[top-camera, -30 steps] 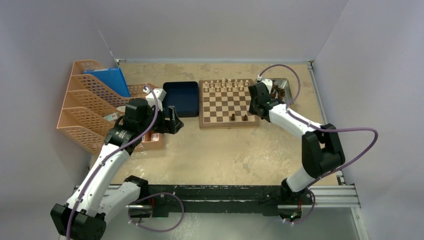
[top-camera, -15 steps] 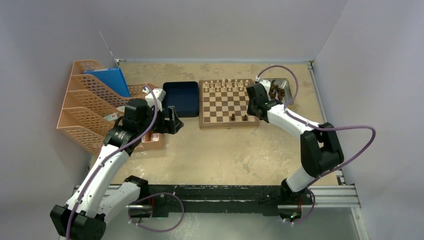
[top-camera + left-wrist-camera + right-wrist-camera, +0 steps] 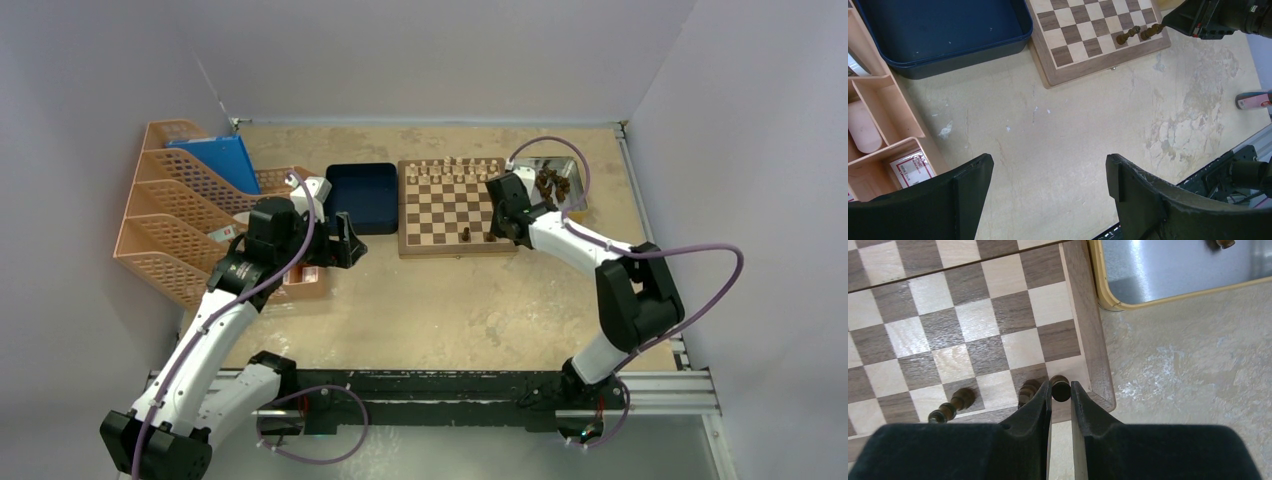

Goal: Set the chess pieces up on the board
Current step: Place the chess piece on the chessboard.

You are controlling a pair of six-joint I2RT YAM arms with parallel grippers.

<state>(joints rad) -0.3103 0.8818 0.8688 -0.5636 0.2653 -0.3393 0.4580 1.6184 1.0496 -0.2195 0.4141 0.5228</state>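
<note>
Right gripper (image 3: 1060, 399): fingers pressed close, pinching one dark chess piece (image 3: 1060, 388) over the near right corner square of the board (image 3: 998, 315), just inside the border. Whether the piece rests on the square cannot be told. Second dark piece (image 3: 1029, 389) stands on the adjoining square, just beside the fingers; third dark piece (image 3: 951, 409) stands further along the same row. Light pieces (image 3: 455, 170) line the far two rows. Silver tray (image 3: 570, 165) lies just right of the board, with more dark pieces (image 3: 553, 183) heaped in it. Blue tray (image 3: 365, 197) sits just beside the board's left edge. Left gripper (image 3: 1048, 190): jaws spread wide, holding nothing, above bare table (image 3: 1073, 140) near the board's near left corner.
</note>
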